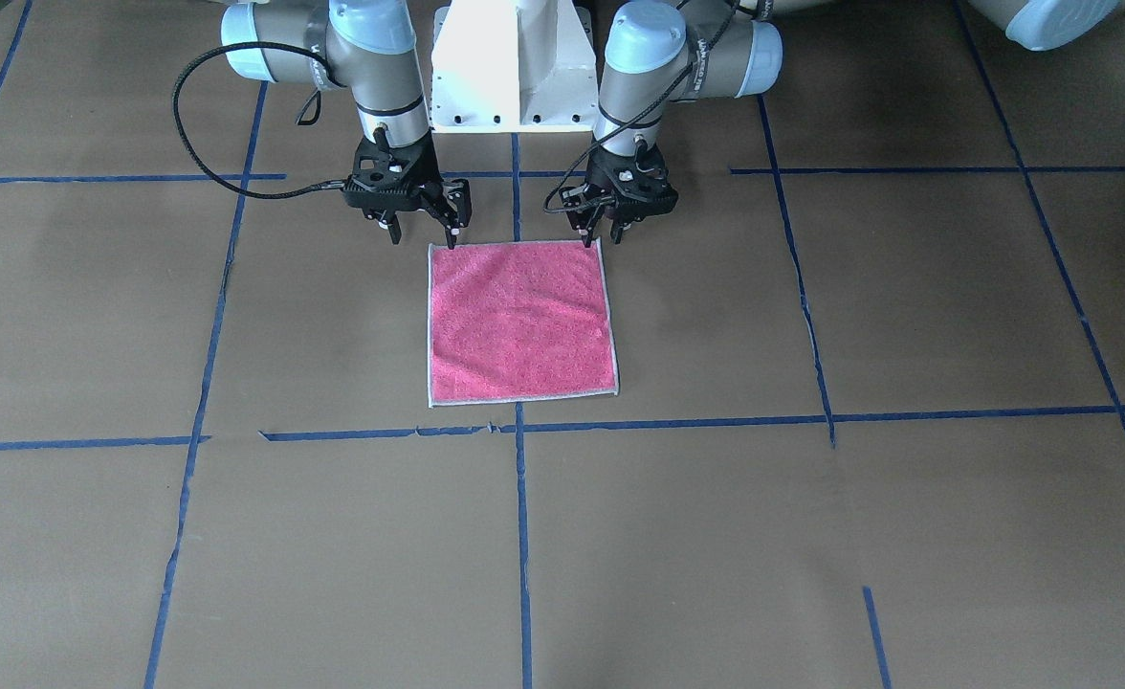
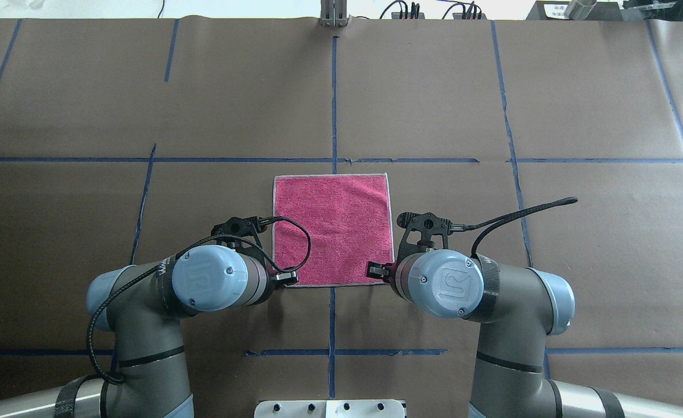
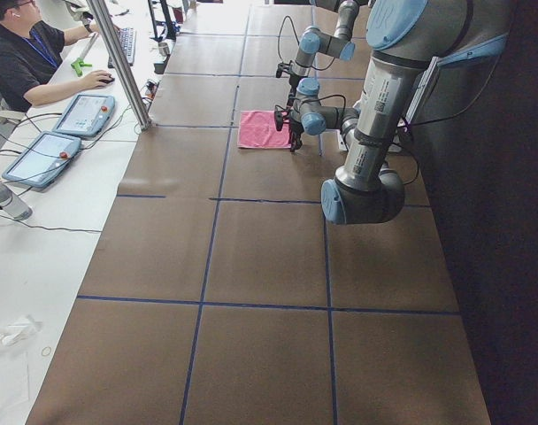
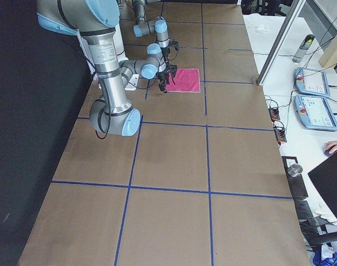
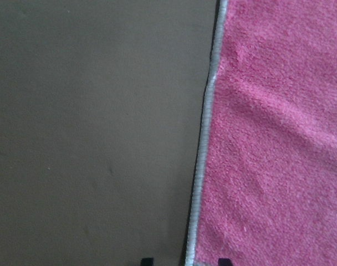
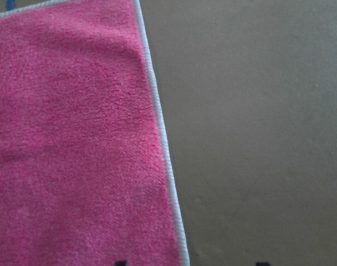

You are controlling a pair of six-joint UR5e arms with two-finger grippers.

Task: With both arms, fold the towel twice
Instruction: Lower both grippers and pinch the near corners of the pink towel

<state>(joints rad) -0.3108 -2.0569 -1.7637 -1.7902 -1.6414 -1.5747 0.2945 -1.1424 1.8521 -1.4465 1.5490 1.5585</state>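
Exterior front-facing: the towel (image 1: 521, 321) looks soft, limp terry, so pinch its robot-side corners. Your right gripper (image 1: 425, 233) gapes wide, the left gripper (image 1: 603, 234) narrower, both empty.

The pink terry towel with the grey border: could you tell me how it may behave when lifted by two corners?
The pink square terry towel lies thin and flat on the brown table, so it is probably floppy and would sag between held corners. Its fuzzy pile suggests a light, grippy cloth. Pushed, it would likely wrinkle rather than slide whole.
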